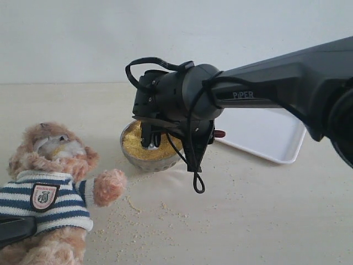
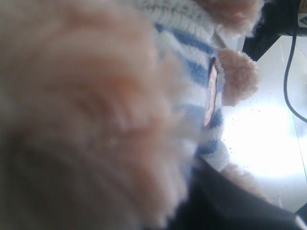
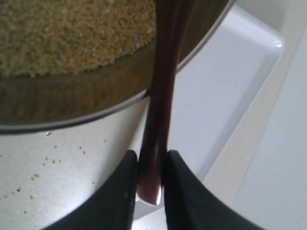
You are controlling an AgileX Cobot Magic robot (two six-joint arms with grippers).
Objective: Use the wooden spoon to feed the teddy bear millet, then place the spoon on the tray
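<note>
The wooden spoon (image 3: 163, 86), gripped at its handle end by the right hand (image 3: 151, 165), is aligned with its long axis running into the millet (image 1: 137, 142) at centre frame of the exterior view, the teddy bear (image 1: 52, 182) lying lower left; the left hand's state cannot be told.

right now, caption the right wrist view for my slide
The right gripper pinches the wooden spoon by its handle end, spoon reaching over the bowl of millet, tray alongside.

right tool (image 3: 150, 162) clamped, pointing down
</note>
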